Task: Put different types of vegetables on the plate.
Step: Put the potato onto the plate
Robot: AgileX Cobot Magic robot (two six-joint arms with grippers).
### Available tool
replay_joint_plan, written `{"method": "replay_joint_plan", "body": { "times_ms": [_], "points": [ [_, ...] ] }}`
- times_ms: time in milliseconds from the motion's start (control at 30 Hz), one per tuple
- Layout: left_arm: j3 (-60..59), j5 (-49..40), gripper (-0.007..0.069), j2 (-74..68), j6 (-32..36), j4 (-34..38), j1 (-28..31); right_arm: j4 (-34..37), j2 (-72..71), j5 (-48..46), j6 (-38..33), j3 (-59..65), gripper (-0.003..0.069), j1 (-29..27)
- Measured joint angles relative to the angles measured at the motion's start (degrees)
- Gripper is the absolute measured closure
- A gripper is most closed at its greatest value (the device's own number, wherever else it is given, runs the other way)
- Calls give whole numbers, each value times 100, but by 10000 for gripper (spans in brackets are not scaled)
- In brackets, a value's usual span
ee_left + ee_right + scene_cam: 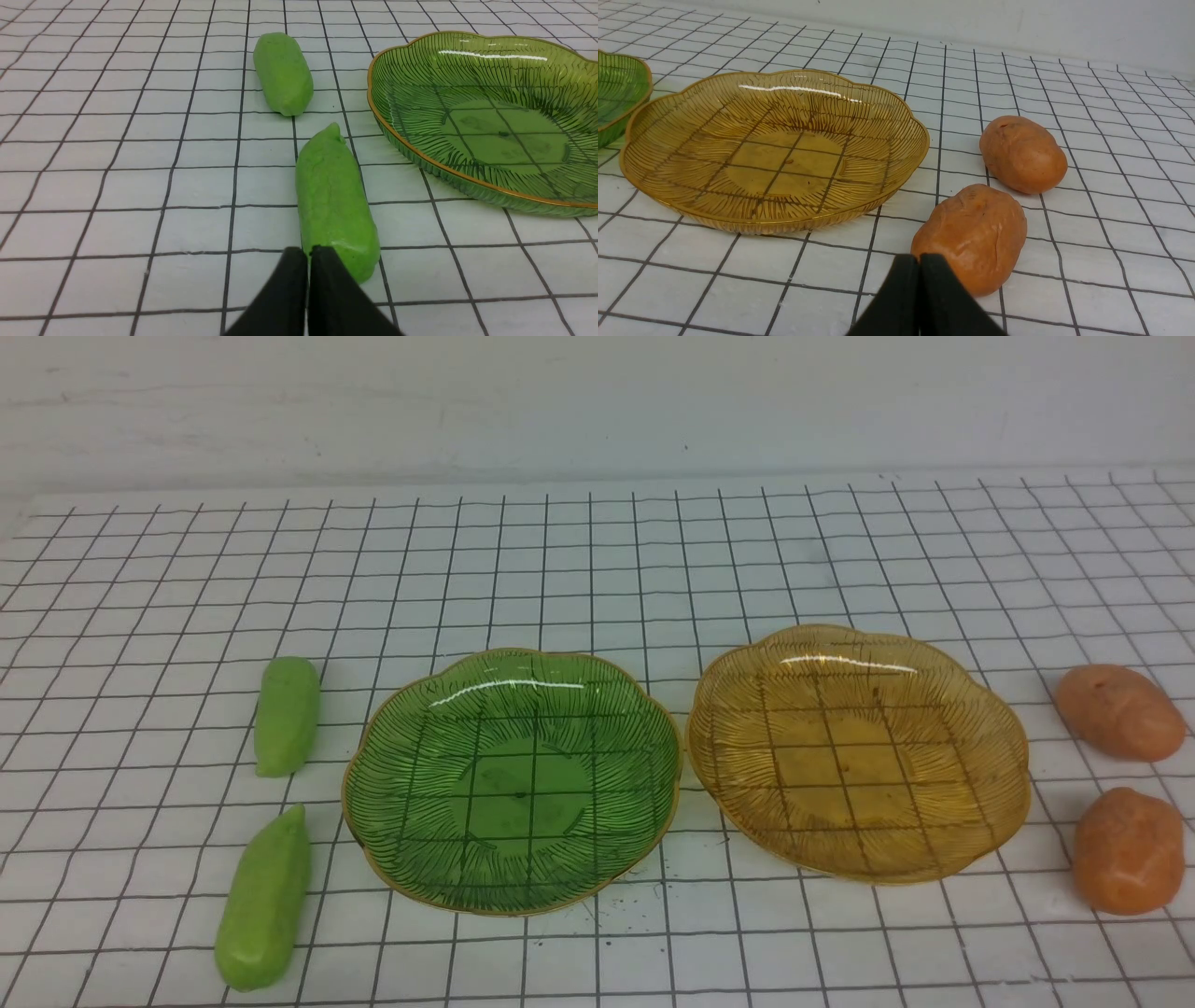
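Two light-green pods lie left of the green plate (644, 709): a near pod (265, 901) (334, 200) and a far pod (287, 714) (283, 72). Two orange-brown potatoes lie right of the amber plate (1004, 747) (654, 116): a near potato (1127, 849) (973, 233) and a far potato (1118, 711) (1022, 153). Both plates hold nothing. My left gripper (308, 252) is shut and empty, its tips just short of the near pod's blunt end. Likewise shut and empty, my right gripper (919, 259) sits just before the near potato. Neither gripper appears in the front view.
The green plate (397, 135) and the amber plate stand side by side, nearly touching, on a white cloth with a black grid (597, 551). A white wall (597, 401) rises behind the table's far edge. The green plate's edge (642, 95) shows in the right wrist view.
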State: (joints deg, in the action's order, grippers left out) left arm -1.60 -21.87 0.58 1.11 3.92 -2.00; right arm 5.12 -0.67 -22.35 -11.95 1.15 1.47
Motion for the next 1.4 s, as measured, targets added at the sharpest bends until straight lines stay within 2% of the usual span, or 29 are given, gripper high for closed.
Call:
{"method": "replay_joint_plan", "body": {
  "times_ms": [667,800,867,900,933,1000,1133,1233,1300,1400],
  "points": [
    [0,0,631,0,11,0,0,7,0,0,-39,0,674,0],
    [0,0,631,0,-2,65,0,497,0,6,0,0,674,0],
    [0,0,631,0,-111,386,0,1257,0,51,161,19,674,0],
    [0,-2,631,0,-272,791,0,1983,0,76,323,33,674,0],
    [0,-8,631,0,-329,858,0,2094,0,84,388,33,674,0],
    [-2,-26,631,0,-754,2020,0,3664,0,142,713,40,674,0],
    [-2,-26,631,0,-1153,3731,0,5141,0,238,816,40,674,0],
    [-2,4,631,0,-1157,4968,0,5697,0,286,647,46,674,0],
    [-2,115,631,0,-1139,5467,0,5783,0,228,311,10,674,0],
    [-2,119,631,0,-910,5810,-6,5701,0,79,-313,-490,674,0]
  ]
}}
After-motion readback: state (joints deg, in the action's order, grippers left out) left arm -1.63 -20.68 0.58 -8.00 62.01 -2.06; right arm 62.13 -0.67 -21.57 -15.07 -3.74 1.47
